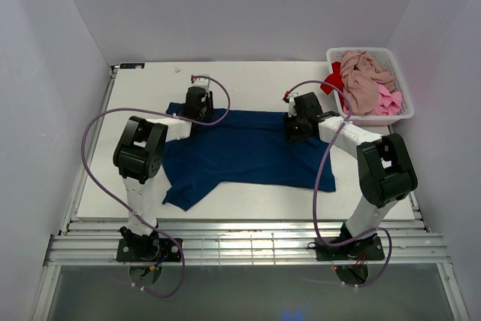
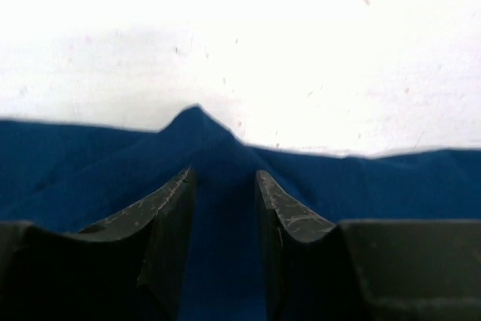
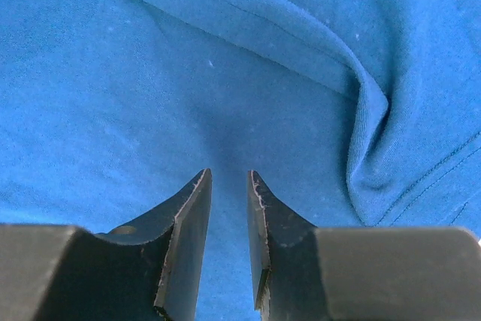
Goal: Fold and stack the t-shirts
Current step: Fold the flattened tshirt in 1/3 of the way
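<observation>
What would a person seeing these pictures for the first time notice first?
A large navy blue cloth t-shirt lies spread on the white table, with the left gripper and right gripper both low at its far edge. At the far right corner stands a white slotted plastic basket heaped with pink-beige, bright pink and red cloth.

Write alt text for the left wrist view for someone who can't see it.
The left tool straddles the navy t-shirt at its edge, its two dark fingers either side of a raised ridge of cloth. Beyond the shirt is white table.
</observation>
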{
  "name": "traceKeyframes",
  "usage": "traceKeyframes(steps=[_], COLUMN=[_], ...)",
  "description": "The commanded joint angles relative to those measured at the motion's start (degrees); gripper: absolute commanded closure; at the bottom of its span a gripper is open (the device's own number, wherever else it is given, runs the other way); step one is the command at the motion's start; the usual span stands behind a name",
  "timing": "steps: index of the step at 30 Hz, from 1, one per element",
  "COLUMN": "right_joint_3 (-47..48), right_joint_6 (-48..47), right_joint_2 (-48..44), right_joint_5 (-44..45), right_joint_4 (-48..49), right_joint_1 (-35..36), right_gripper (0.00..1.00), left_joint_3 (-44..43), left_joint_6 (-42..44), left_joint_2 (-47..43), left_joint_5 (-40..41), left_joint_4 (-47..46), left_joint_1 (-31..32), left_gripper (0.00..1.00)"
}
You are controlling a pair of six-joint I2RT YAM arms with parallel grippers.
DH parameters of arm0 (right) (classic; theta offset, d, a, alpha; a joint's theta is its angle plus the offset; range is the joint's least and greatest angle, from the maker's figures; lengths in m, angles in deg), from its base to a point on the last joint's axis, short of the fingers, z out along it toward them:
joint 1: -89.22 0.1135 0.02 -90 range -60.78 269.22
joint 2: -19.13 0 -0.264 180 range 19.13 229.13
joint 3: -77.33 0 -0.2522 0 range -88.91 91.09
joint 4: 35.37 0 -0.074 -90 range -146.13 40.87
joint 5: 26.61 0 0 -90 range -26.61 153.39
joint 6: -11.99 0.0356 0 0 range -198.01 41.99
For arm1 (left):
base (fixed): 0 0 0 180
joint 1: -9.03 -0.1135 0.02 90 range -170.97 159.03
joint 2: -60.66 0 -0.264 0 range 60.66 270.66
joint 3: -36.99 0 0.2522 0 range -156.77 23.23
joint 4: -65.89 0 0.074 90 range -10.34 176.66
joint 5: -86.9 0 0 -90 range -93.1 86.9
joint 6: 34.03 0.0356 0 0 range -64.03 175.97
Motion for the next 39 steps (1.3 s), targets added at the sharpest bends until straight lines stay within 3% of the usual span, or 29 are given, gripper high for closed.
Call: traceKeyframes(steps=[1, 39], right_joint_3=[-0.3, 1.0], right_joint_6=[-0.2, -0.9], right_joint_2=[-0.4, 7.6], right_joint_5=[0.2, -0.4], right_joint_4=[1.0, 1.6], right_joint_1=[0.3, 0.4], right_gripper=[0.68, 0.68], left_joint_3=[-3.4, -9.6], left_joint_6=[1.7, 4.7], left_joint_2=[0.4, 9.2], left_joint_5=[-0.3, 7.2], left_joint_4=[-2.7, -4.7], left_joint_1=[0.3, 0.2], left_gripper=[0.52, 0.52])
